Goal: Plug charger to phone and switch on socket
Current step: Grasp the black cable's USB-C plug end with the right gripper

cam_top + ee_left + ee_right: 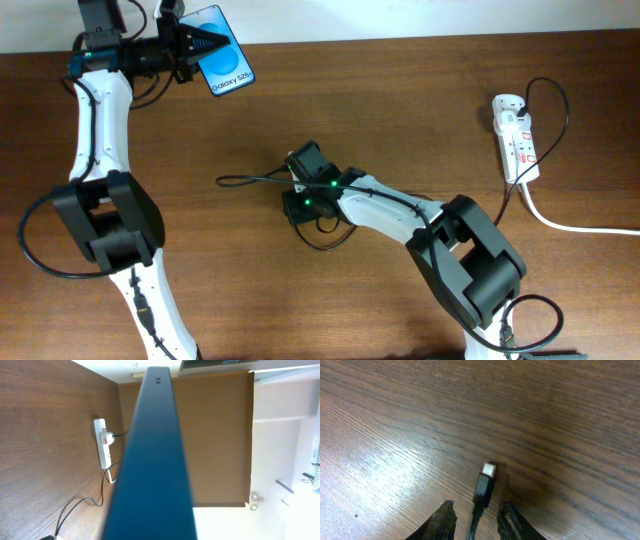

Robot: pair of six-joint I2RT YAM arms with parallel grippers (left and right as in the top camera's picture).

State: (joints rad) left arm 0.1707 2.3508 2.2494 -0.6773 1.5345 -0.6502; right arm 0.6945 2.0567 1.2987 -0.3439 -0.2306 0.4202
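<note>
While left fingers point(207, 42) grip "Galaxy S25" phone point(227, 68), right fingers point(444, 521) open astride charger point(484, 487).

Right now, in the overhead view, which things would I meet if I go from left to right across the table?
The phone → the right gripper → the socket. The charger cable runs across much of that span, so it has no single place in the order.
</note>
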